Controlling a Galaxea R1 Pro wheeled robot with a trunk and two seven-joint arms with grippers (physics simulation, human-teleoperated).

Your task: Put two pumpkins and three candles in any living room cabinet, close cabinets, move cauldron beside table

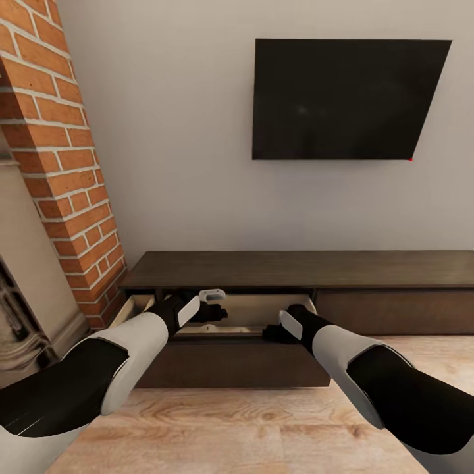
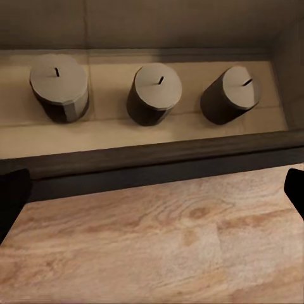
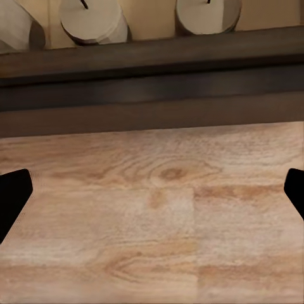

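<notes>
All three candles (image 2: 154,94) sit in a row near the front of the open drawer (image 1: 232,309); my left tool (image 1: 212,309) and right tool (image 1: 276,331) both spread wide, empty; I'd push the front squarely, both sides together.

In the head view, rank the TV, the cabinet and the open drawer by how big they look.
1. Cabinet, spanning most of the picture's width.
2. TV.
3. Open drawer, smallest and partly hidden by the arms.
</notes>
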